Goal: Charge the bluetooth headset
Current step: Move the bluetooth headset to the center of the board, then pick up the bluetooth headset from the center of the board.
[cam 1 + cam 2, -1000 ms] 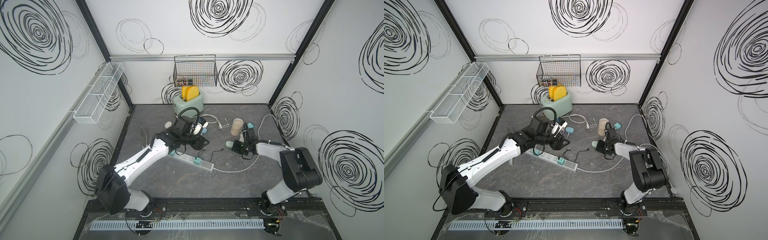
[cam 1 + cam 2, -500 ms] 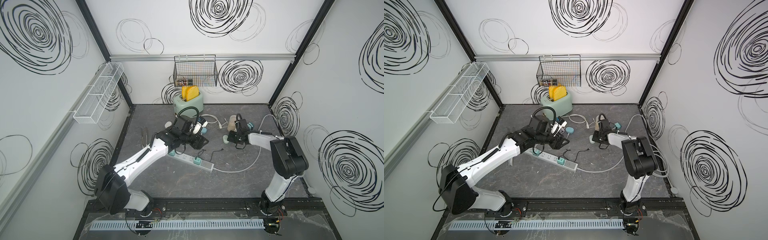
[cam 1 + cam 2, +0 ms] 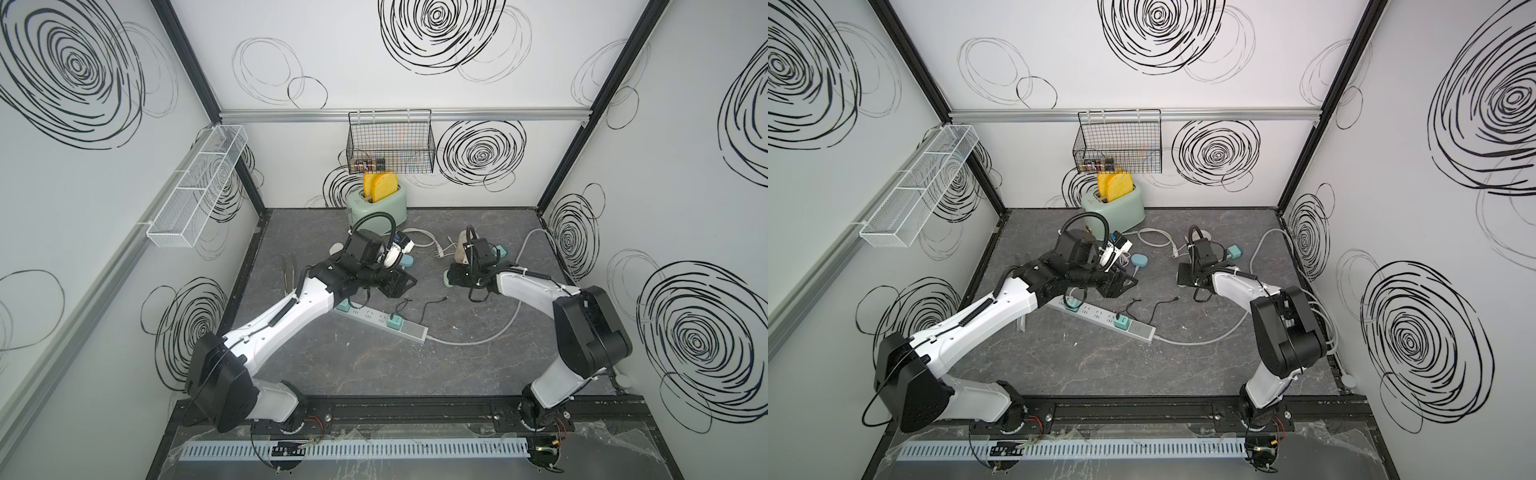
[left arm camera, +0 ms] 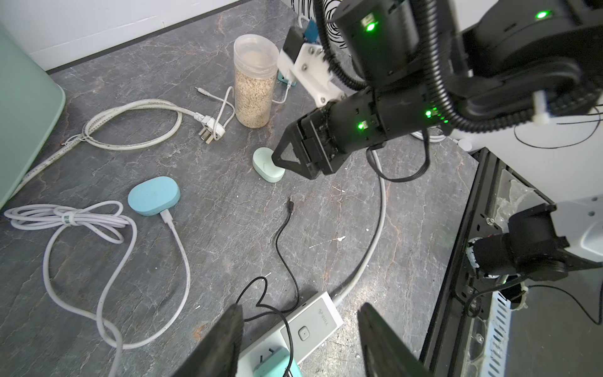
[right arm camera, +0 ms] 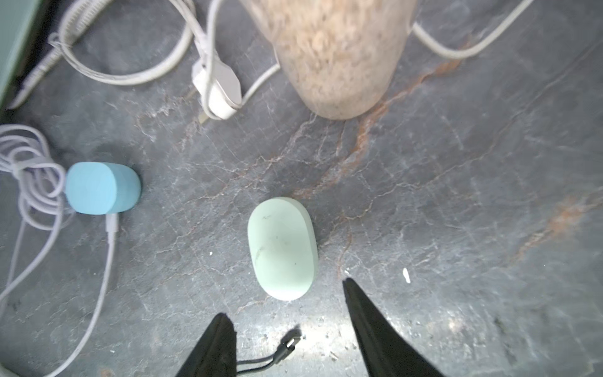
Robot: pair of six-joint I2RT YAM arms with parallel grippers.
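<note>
Both top views hang high over the front rail and look steeply down toward the back wall, far enough off to take in the whole table (image 3: 374,365), the left arm (image 3: 291,307), the right arm (image 3: 536,291) and the toaster (image 3: 386,205) at the rear, so the pair share almost the same scene. The left wrist camera sits low above the strip (image 4: 313,323) and faces across the table at the right arm, catching the mint case (image 4: 266,168), blue case (image 4: 153,196) and jar (image 4: 254,81). The right wrist camera is nearest of all, peering almost straight down on those same three things.
</note>
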